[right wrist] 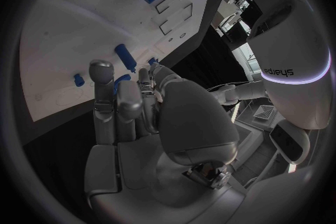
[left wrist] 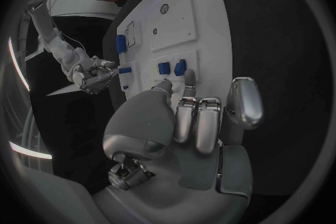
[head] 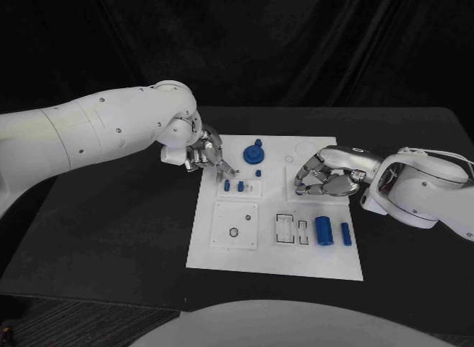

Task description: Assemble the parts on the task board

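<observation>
- The left robot hand (head: 203, 154) hangs over the far left part of the task board (head: 248, 256), its fingers (left wrist: 186, 117) pointing down towards two small blue pegs (head: 233, 186). The left wrist view shows the fingertips close above these pegs; nothing appears between them, so I read this robot hand as closed, holding nothing, though the tips are partly hidden.
- The right robot hand (head: 329, 173) sits over the far right part of the board with its fingers curled in. Whether a small part lies inside that curl I cannot tell.
- Between the two hands, a blue gear-like part (head: 255, 152) stands near the board's far edge, with a tiny blue piece (head: 258, 173) just beside it.
- Nearer the robot, a large blue cylinder (head: 324, 229) and a slimmer blue rod (head: 345, 233) lie loose on the board, just beside open rectangular slots (head: 292, 228).
- A round recess (head: 233, 232) on the near left panel looks unfilled.
- Judged from this, the task is at an early to middle stage: the pegs seem seated, the cylinder and rod still wait.
- The board rests on the black surface (head: 112, 231).
</observation>
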Controlling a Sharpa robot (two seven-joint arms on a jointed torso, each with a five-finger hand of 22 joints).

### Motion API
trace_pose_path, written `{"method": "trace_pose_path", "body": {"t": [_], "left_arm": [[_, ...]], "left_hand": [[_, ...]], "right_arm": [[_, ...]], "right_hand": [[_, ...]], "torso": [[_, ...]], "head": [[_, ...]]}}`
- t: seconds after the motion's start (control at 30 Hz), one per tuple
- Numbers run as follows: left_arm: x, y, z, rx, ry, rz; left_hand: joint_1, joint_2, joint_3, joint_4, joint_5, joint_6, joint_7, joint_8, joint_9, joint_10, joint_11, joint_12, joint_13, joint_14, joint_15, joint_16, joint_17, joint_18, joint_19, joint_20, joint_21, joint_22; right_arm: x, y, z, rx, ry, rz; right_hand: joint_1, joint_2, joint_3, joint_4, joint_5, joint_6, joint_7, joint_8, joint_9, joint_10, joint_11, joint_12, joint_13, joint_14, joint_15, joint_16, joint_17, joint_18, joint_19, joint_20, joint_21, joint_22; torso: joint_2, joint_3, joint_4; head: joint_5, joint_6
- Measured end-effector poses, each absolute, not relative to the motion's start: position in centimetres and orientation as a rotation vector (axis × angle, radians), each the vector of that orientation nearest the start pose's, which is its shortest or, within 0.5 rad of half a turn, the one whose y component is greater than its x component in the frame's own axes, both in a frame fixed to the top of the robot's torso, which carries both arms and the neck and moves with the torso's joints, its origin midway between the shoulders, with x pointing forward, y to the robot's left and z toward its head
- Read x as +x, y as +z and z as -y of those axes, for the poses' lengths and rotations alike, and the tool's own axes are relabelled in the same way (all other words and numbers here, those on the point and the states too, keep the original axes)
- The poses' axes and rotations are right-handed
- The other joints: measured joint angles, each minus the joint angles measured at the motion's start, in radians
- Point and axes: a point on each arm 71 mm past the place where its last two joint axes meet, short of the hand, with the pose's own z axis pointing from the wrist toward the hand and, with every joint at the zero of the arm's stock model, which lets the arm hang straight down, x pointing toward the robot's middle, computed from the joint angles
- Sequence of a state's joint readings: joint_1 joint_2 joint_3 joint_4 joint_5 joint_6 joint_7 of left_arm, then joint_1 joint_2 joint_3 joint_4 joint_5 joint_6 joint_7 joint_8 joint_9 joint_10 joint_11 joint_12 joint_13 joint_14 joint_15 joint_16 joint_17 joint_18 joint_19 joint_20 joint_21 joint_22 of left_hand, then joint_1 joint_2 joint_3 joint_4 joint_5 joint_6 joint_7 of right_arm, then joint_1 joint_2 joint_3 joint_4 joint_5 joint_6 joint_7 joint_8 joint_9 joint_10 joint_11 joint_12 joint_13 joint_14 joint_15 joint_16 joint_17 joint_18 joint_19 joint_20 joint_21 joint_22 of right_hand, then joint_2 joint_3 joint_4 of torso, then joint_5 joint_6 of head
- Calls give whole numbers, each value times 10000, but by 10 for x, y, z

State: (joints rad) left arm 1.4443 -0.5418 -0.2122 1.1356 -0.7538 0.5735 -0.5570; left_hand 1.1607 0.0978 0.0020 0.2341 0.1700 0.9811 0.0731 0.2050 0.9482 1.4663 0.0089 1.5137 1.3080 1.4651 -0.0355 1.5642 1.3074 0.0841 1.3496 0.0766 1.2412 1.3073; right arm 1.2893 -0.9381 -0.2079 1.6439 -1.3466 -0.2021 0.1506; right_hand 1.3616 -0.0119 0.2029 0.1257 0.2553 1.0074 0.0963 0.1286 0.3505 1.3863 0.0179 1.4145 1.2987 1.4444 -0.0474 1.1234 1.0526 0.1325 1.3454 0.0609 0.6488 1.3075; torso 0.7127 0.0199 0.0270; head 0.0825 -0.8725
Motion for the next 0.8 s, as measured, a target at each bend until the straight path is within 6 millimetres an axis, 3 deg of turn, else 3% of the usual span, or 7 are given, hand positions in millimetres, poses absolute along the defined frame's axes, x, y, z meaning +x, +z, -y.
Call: {"method": "trace_pose_path", "body": {"t": [0.17,0.8], "left_arm": [[539,-191,-173,-670,-3603,-26955],[537,-195,-169,-503,-3562,-27145]], "left_hand": [[233,17,133,-172,249,36,-36,-144,-67,0,1,0,0,0,0,0,0,1,0,0,0,0],[424,-3,458,-511,453,146,-72,-271,-165,-1,1,-1,1,0,0,0,0,0,-36,36,0,0]], "right_arm": [[441,-197,199,-3488,9097,-17988],[441,-197,198,-3499,9104,-17993]], "right_hand": [[0,0,27,27,41,0,0,0,1,0,0,0,0,0,0,0,0,0,0,0,-5,0],[1,0,55,-2,160,0,0,0,16,0,0,0,1,0,0,1,0,0,0,0,-77,-1]], "torso": [[-1,0,1],[-11,11,-5]], "head": [[0,0],[7,0]]}}
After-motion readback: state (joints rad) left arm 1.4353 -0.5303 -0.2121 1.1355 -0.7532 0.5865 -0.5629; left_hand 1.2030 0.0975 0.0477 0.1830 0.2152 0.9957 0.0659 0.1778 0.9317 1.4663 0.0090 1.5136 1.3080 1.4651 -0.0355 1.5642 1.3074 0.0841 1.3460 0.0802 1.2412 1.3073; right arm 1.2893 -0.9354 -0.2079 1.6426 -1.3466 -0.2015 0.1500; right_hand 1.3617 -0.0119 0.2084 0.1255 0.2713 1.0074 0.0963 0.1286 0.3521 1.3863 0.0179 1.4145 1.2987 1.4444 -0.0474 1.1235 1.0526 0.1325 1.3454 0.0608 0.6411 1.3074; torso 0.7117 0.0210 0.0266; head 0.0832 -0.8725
